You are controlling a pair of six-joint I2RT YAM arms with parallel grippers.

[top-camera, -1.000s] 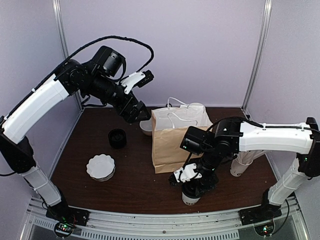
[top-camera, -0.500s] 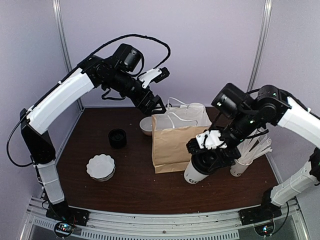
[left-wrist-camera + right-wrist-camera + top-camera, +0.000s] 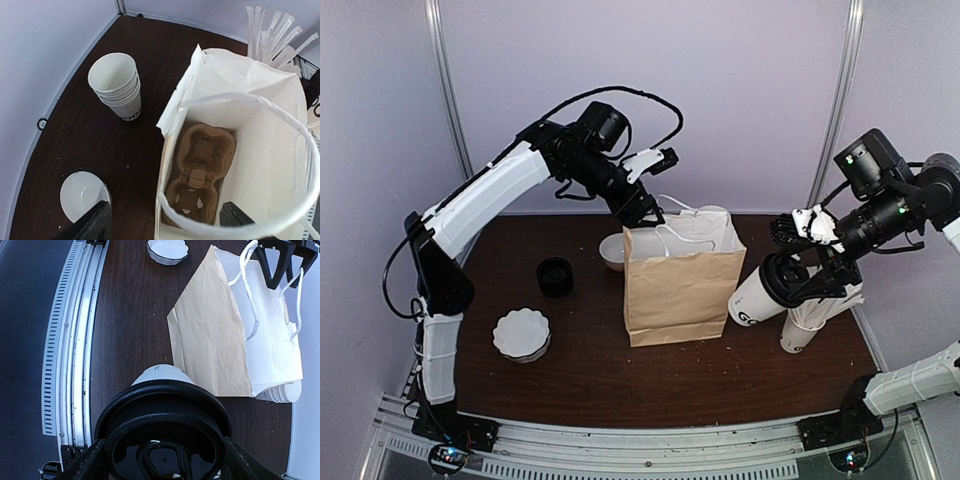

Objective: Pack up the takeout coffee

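Note:
The takeout coffee (image 3: 752, 300), a white cup with a black lid (image 3: 162, 440), hangs tilted in the air just right of the brown paper bag (image 3: 680, 285). My right gripper (image 3: 798, 270) is shut on it at the lid end, one finger (image 3: 92, 462) on each side. My left gripper (image 3: 645, 212) is open at the bag's top left corner. Its fingers (image 3: 95, 222) straddle the bag's back wall and a white handle (image 3: 240, 100). A brown cardboard cup carrier (image 3: 200, 170) lies on the bag's bottom.
A nested stack of white cups (image 3: 117, 82) stands behind the bag, with a white bowl (image 3: 613, 252) beside the bag's left wall. A black lid (image 3: 555, 275) and a fluted white dish (image 3: 522, 333) sit at the left. A cup of paper-wrapped sticks (image 3: 810, 325) stands at the right.
My right gripper has carried the coffee from the table's front up and to the right of the bag. My left gripper has swung right, to the bag's top corner.

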